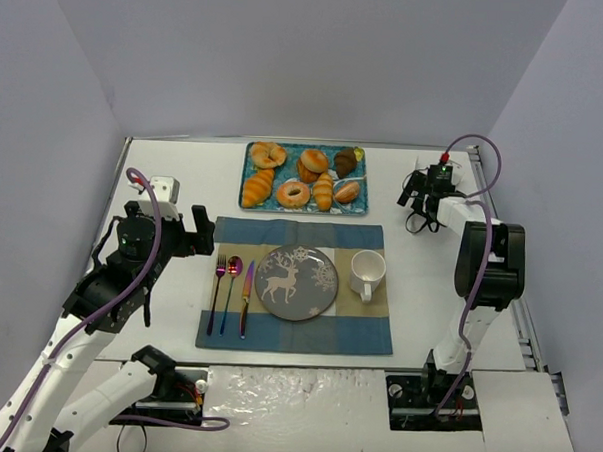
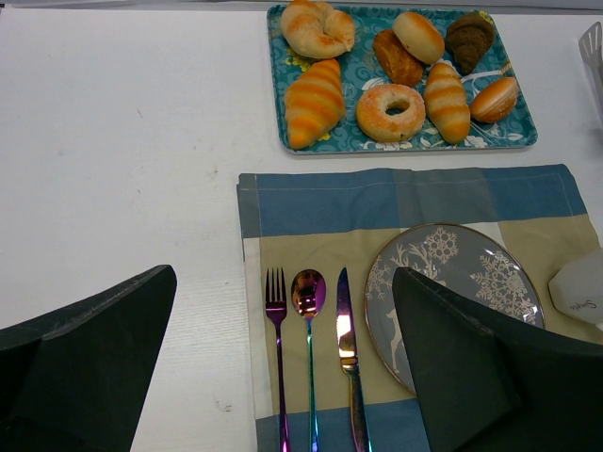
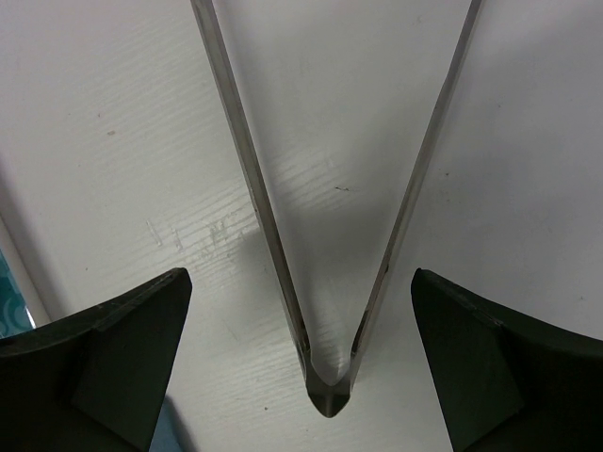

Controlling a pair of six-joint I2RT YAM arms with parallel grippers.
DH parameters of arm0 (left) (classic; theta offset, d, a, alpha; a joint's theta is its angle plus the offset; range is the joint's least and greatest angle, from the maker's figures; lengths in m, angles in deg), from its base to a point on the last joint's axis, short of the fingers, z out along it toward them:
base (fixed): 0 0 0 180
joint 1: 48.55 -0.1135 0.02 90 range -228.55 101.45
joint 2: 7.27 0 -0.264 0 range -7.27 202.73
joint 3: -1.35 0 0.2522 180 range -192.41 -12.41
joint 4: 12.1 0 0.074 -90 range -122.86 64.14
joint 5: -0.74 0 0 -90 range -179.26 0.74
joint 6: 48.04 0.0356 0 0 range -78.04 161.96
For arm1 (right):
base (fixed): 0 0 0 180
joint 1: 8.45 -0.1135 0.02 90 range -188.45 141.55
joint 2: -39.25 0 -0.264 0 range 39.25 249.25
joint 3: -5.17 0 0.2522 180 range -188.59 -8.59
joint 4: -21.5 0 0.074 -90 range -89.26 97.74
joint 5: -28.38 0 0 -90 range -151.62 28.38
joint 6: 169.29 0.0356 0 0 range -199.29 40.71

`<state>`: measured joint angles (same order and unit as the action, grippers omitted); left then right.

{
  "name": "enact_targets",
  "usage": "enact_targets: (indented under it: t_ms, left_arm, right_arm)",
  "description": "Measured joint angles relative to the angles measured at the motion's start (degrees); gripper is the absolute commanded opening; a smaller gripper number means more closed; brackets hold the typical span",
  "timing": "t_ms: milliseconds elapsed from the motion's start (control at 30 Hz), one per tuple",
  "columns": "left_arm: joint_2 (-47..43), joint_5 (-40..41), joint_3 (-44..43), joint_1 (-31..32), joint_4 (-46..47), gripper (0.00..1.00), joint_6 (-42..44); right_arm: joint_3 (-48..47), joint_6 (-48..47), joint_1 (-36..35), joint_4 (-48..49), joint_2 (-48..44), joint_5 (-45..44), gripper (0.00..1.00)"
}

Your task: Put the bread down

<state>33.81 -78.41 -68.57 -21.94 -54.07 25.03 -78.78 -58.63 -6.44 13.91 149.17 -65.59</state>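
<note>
The bread [image 1: 347, 191] is a small oval golden-orange bun with a pale strip, lying at the right end of the blue patterned tray [image 1: 304, 210]. It also shows in the left wrist view [image 2: 495, 99]. A grey deer plate [image 1: 297, 282] sits bare on the placemat. My left gripper [image 1: 184, 231] is open and empty, hovering over the placemat's left edge near the cutlery [image 2: 311, 301]. My right gripper [image 1: 415, 196] is open right of the tray. In the right wrist view its fingers [image 3: 141, 330] stand on either side of the hinge end of metal tongs [image 3: 325, 391] lying on the table, apart from them.
The tray [image 2: 405, 149] also holds a ring doughnut [image 2: 391, 111], striped croissant rolls [image 2: 314, 102], a dark bun and others. A white cup [image 1: 366, 273] stands right of the plate [image 2: 452, 273]. Fork, spoon and knife lie left of it. Walls enclose the table.
</note>
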Motion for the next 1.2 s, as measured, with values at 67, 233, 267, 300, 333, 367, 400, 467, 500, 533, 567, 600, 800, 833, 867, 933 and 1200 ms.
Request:
enact_targets:
  t_ms: [67, 233, 267, 300, 333, 367, 400, 467, 500, 533, 567, 600, 800, 833, 867, 933, 1200]
  left_arm:
    - [0.0, 0.0, 0.0, 0.0, 0.0, 0.97, 0.0]
    - [0.0, 0.0, 0.0, 0.0, 0.0, 0.97, 0.0]
    - [0.0, 0.0, 0.0, 0.0, 0.0, 0.97, 0.0]
    - [0.0, 0.0, 0.0, 0.0, 0.0, 0.97, 0.0]
    - [0.0, 0.0, 0.0, 0.0, 0.0, 0.97, 0.0]
    - [0.0, 0.1, 0.0, 0.0, 0.0, 0.97, 0.0]
    - [0.1, 0.2, 0.0, 0.0, 0.0, 0.97, 0.0]
    - [0.1, 0.3, 0.0, 0.0, 0.0, 0.97, 0.0]
    - [0.2, 0.3, 0.0, 0.0, 0.0, 0.97, 0.0]
    - [0.2, 0.5, 0.0, 0.0, 0.0, 0.97, 0.0]
    - [0.3, 0.6, 0.0, 0.0, 0.0, 0.97, 0.0]
    - [0.4, 0.6, 0.0, 0.0, 0.0, 0.97, 0.0]
    - [0.9, 1.0, 0.0, 0.0, 0.0, 0.97, 0.0]
    - [0.9, 1.1, 0.0, 0.0, 0.0, 0.97, 0.0]
    - [0.9, 1.1, 0.0, 0.0, 0.0, 0.97, 0.0]
    - [1.0, 1.2, 0.0, 0.0, 0.0, 0.97, 0.0]
    - [1.2, 1.4, 0.0, 0.0, -0.1, 0.97, 0.0]
  right_arm:
    - [-0.3, 0.1, 0.1, -0.1, 0.4, -0.2, 1.0]
    - [-1.3, 0.3, 0.2, -0.3, 0.9, -0.7, 1.0]
    - [-1.7, 0.3, 0.2, -0.3, 1.3, -0.8, 1.0]
    - [-2.0, 0.4, 0.2, -0.3, 1.7, -0.9, 1.0]
    - [-2.3, 0.4, 0.3, -0.3, 2.1, -1.0, 1.0]
    - [-2.5, 0.4, 0.3, -0.3, 2.6, -1.0, 1.0]
    - [-2.6, 0.4, 0.3, -0.3, 3.1, -1.1, 1.0]
    - [-2.9, 0.5, 0.3, -0.4, 4.3, -1.2, 1.0]
    - [-3.0, 0.5, 0.3, -0.4, 4.9, -1.2, 0.99]
    - [-3.1, 0.5, 0.4, -0.4, 5.2, -1.3, 0.99]
    - [-3.2, 0.5, 0.6, -0.3, 5.5, -1.5, 0.99]
    - [-3.3, 0.5, 0.7, -0.3, 5.6, -1.6, 0.99]
    - [-3.7, 0.6, 1.4, -0.3, 6.0, -2.0, 0.97]
    - [-3.9, 0.6, 1.4, -0.3, 6.2, -2.1, 0.96]
    - [-4.2, 0.5, 1.4, -0.3, 6.4, -2.2, 0.95]
    - [-4.7, 0.5, 1.4, -0.1, 6.9, -2.4, 0.93]
    - [-6.2, 0.3, 1.4, 0.4, 8.3, -3.3, 0.87]
